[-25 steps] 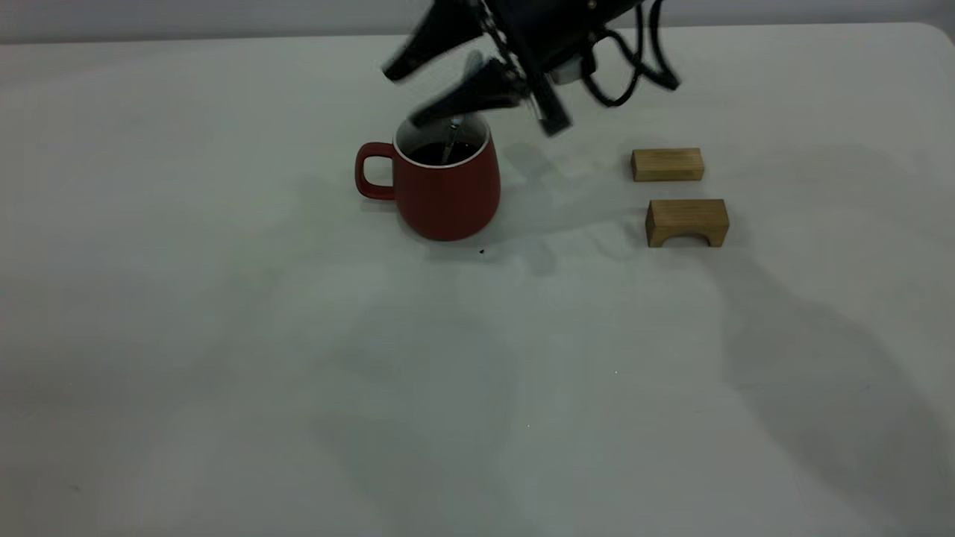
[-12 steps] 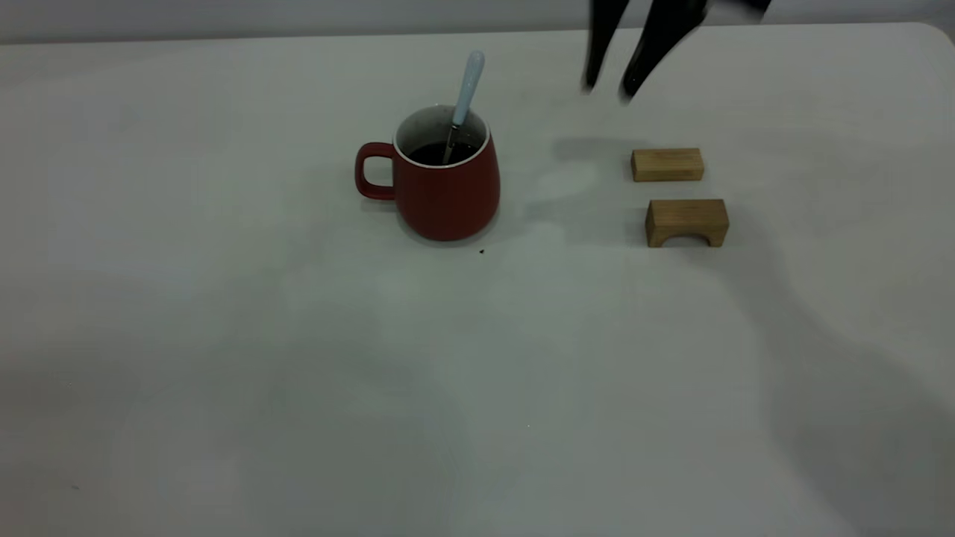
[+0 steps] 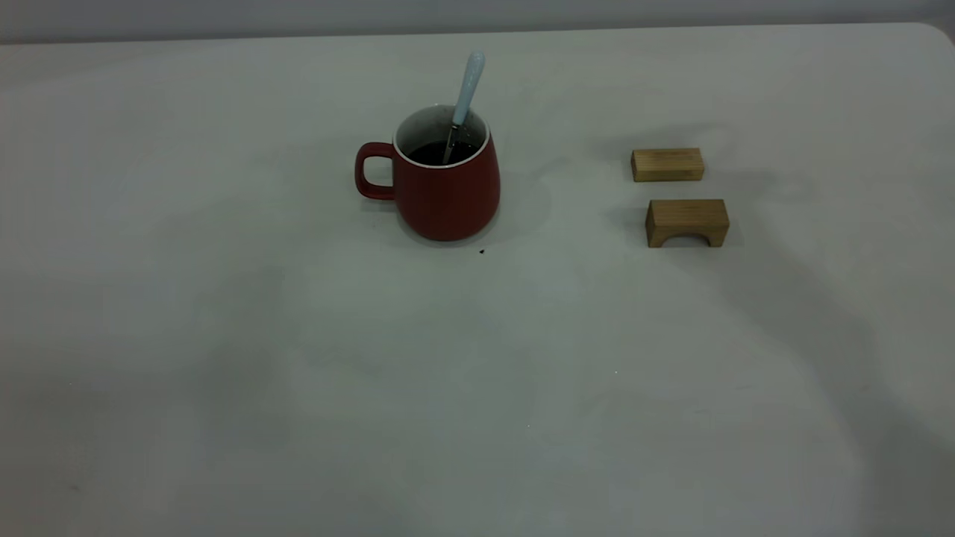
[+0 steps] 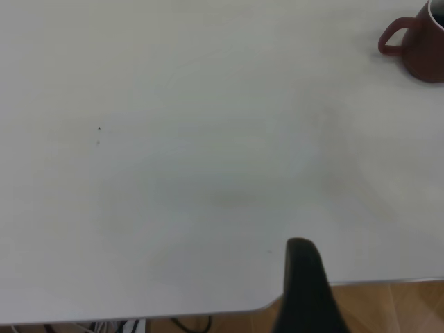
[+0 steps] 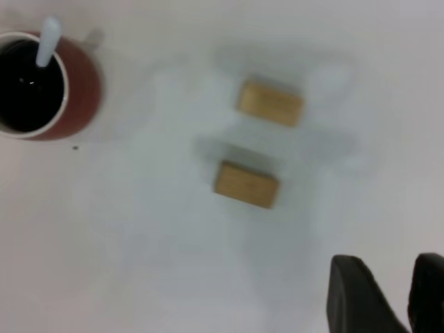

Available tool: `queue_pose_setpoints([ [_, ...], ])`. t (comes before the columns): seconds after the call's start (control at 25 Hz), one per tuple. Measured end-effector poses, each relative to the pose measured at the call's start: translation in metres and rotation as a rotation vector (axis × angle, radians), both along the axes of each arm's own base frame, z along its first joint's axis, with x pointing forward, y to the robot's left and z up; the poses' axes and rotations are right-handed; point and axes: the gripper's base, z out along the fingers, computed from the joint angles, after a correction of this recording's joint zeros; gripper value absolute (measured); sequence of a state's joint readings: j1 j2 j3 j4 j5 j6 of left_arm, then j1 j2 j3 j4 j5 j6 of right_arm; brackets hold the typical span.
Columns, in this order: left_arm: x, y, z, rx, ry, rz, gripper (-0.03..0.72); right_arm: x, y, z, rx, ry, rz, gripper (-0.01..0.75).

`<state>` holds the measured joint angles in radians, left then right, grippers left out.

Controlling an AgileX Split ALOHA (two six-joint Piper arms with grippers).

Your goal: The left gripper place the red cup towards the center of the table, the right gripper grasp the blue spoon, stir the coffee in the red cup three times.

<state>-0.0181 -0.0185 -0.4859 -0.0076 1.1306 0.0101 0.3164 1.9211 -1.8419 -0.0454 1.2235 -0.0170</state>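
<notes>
table [image 3: 313, 388]: bare off-white top nearest the exterior camera; nothing lay between that edge and the red cup.
speck [image 3: 481, 251]: tiny dark dot on the table just in front of the red cup's base.
red cup [image 3: 440, 183]: landmark. stood upright near the table's middle, loop handle pointing toward the left arm's side. judged already placed.
coffee [image 3: 442, 152]: dark liquid inside the red cup, level well below the rim.
blue spoon [image 3: 467, 89]: bowl down in the coffee, pale handle leaning on the far rim of the red cup and sticking up above it. nothing held it; the rim alone propped it.
arched block [image 3: 686, 222]: wooden, well apart from the red cup on the right arm's side.
flat block [image 3: 667, 164]: wooden, just beyond the arched block, same side of the red cup.
right gripper [image 5: 388, 295]: away from the red cup, past the blocks, high over the table; two fingers [image 5: 354, 295] apart, empty.
left gripper [image 4: 305, 291]: far from the red cup, over the table's edge; one finger visible, cannot tell whether its jaws are open.
judgement: the free-standing spoon suggested stirring was done.
</notes>
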Motion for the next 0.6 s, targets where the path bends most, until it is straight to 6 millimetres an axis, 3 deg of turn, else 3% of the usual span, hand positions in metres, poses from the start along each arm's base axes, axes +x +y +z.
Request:
queue_pose_setpoints([
  [0.12, 0.0, 0.0, 0.0, 0.0, 0.0, 0.0, 0.558, -0.025, -0.016, 0.035, -0.022, -0.075, 0.009, 0.23],
  [0.32, 0.0, 0.0, 0.0, 0.0, 0.0, 0.0, 0.558, -0.088, -0.042, 0.088, 0.0, -0.194, -0.024, 0.236],
  [0.48, 0.0, 0.0, 0.0, 0.0, 0.0, 0.0, 0.558, -0.161, -0.062, 0.125, 0.061, -0.315, -0.032, 0.236],
  [0.6, 0.0, 0.0, 0.0, 0.0, 0.0, 0.0, 0.558, -0.228, -0.088, 0.149, 0.101, -0.453, -0.063, 0.236],
])
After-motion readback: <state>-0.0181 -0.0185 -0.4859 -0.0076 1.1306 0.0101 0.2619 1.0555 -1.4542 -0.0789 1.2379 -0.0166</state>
